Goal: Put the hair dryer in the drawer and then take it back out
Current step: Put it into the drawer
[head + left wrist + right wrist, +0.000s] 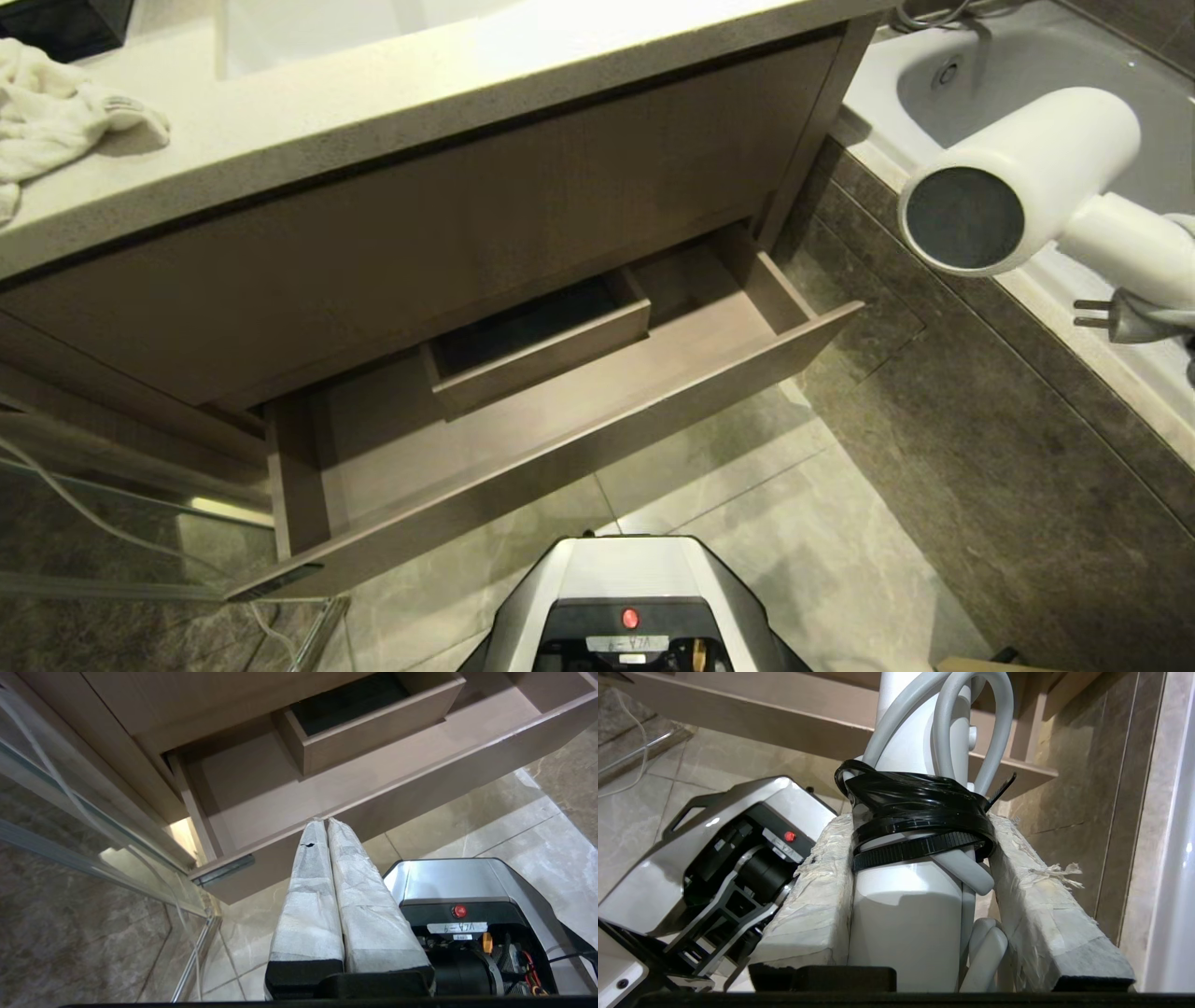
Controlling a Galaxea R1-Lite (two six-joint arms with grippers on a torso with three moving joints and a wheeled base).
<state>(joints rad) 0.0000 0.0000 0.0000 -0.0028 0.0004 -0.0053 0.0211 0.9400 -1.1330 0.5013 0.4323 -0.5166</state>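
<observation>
Vanity with pale speckled surface [373, 103], crumpled white towel [47, 117] lying at its left end; tall wood-grain panel [420, 233] below the top. Bathtub [1008, 65], white, to the right of the vanity, dark stone tiling on its side. Drawer [579, 420], wide, shallow, light wood grain, pulled out below the panel; floor of the drawer bare, nothing lying in it; boxed cut-out [537, 350] standing at its back, dark inside; small dark label [280, 581] at the left end of the front. Robot base [635, 607], grey and white, red button on top, on the pale floor tiles just before the drawer front. Hair dryer [1022, 177], small, white, short barrel with grey round end facing the head camera; held in the air at the right, over the tub edge, well apart from the drawer; white handle [906, 914] with white cord [971, 728] looped and bound by a black strap [920, 816]; grey plug [1116, 317] hanging beside it. Right gripper [920, 891], padded fingers [817, 896] pressed to either side of the handle, gripping it. Left gripper [327, 828], padded fingers closed together, holding nothing, near the drawer front
</observation>
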